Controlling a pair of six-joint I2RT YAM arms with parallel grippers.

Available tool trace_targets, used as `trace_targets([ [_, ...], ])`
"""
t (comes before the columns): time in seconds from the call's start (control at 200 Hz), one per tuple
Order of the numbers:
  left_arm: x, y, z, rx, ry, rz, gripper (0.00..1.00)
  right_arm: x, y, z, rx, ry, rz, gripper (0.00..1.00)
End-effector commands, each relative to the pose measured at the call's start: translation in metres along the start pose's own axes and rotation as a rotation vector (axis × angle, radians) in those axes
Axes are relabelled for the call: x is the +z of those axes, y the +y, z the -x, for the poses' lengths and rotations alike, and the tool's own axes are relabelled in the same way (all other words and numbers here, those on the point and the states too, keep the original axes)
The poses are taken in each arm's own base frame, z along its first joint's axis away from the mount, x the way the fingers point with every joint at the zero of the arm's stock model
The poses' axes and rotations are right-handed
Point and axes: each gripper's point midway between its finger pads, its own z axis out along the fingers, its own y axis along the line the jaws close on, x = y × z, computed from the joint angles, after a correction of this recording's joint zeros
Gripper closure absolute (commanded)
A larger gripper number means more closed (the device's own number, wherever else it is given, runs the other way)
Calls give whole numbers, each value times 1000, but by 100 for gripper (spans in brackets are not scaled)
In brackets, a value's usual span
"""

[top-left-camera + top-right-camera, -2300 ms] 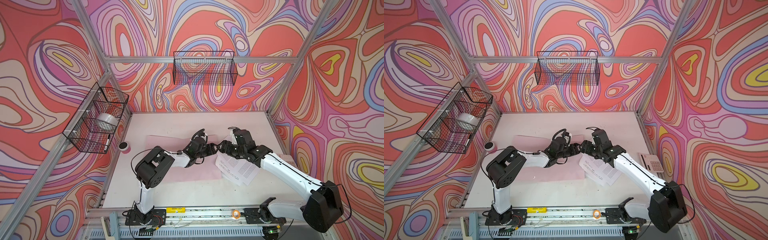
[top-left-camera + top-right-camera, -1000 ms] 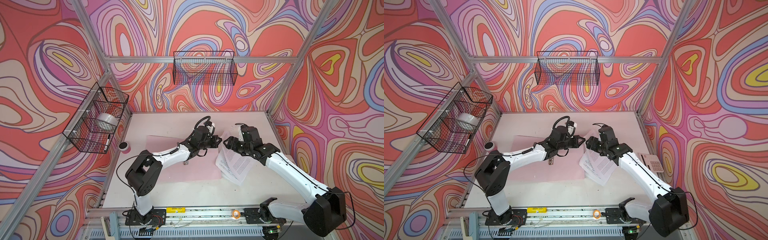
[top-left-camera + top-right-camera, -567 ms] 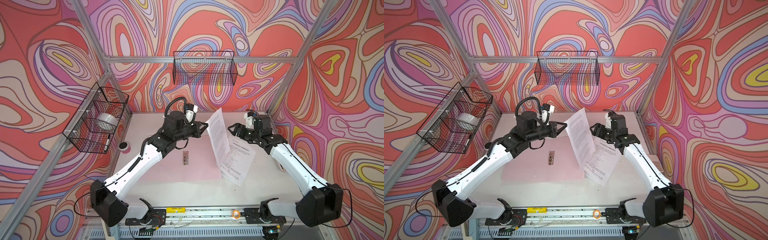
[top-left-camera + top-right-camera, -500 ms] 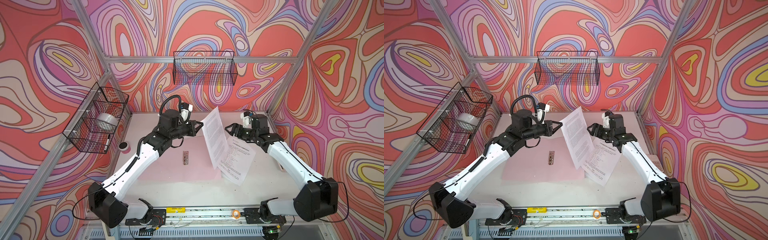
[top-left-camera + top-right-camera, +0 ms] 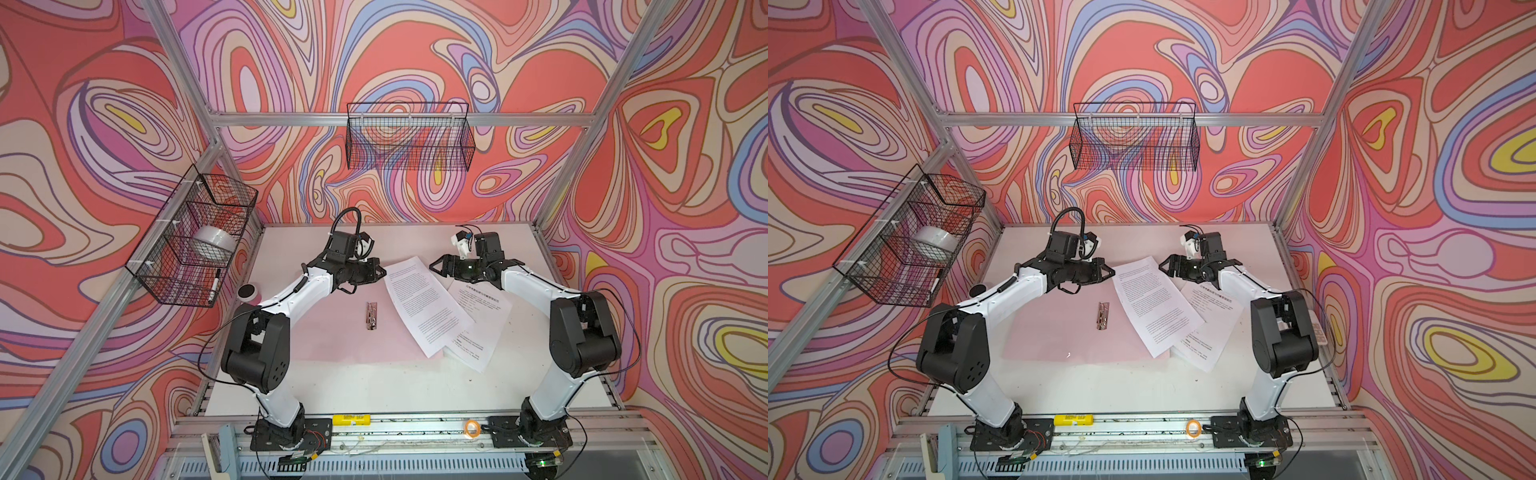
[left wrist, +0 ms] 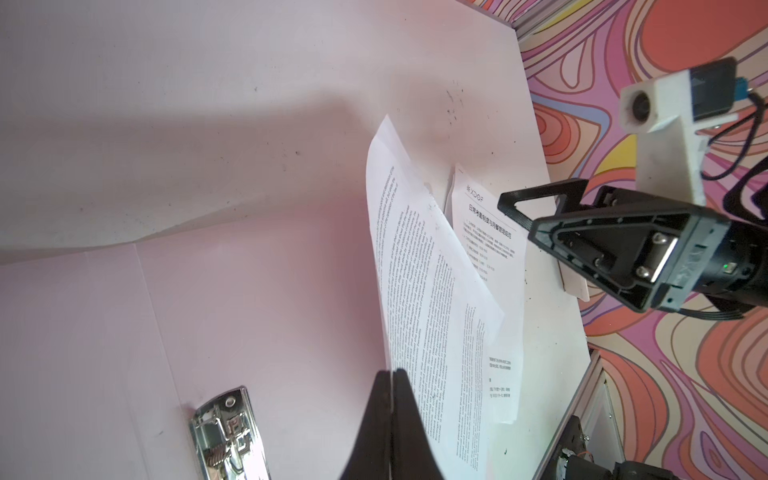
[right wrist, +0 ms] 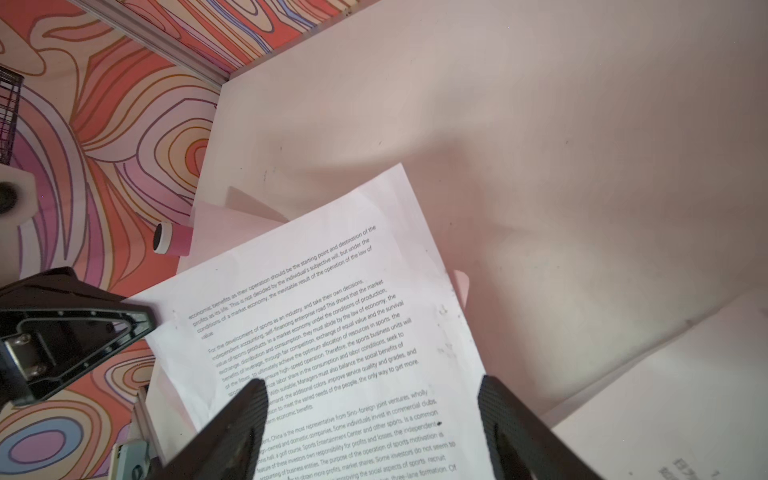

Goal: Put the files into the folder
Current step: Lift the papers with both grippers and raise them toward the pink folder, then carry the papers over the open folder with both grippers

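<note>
Left wrist view: the left tool [image 6: 391,376] is fully closed, its jaws pinching one edge of the dense-text sheet [image 6: 428,299]. In a top view this sheet lies slanted at centre right of the frame, partly over the open pink folder [image 5: 328,332]. It overlaps the headed sheet [image 5: 482,320], which rests further right, mostly on the bare bench [image 5: 374,386]. The metal clip [image 5: 371,316] sits at frame centre, apart from both sheets. The right tool [image 5: 437,266] is poised by the dense-text sheet's upper edge with jaws spread wide, gripping nothing. Expect the files [image 5: 1158,307] to handle as light, limp, slippery stock — a sheet held at one point sags and creases easily. Take hold at a margin near a corner and support the opposite edge.
</note>
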Motion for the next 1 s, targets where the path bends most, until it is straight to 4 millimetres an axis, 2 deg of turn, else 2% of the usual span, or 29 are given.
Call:
trace_targets([
  [0.0, -9, -1, 7, 80, -37, 27, 100, -6, -12, 11, -84, -22, -94, 17],
  [0.035, -9, 2, 7, 84, -41, 39, 100, 4, -22, 1, -74, 13, -104, 17],
  [0.145, -8, 7, 6, 97, -39, 54, 100, 17, -34, -15, -69, 47, -97, 17],
  [0.411, 2, 17, 3, 100, -19, 77, 100, 36, -46, -39, -58, 116, -64, 18],
  [0.686, 10, 26, 1, 80, -16, 73, 100, 45, -27, -65, -10, 243, 102, 22],
  [0.997, 22, 35, -4, 50, -7, 69, 100, 21, -9, -69, -11, 243, 135, 27],
])
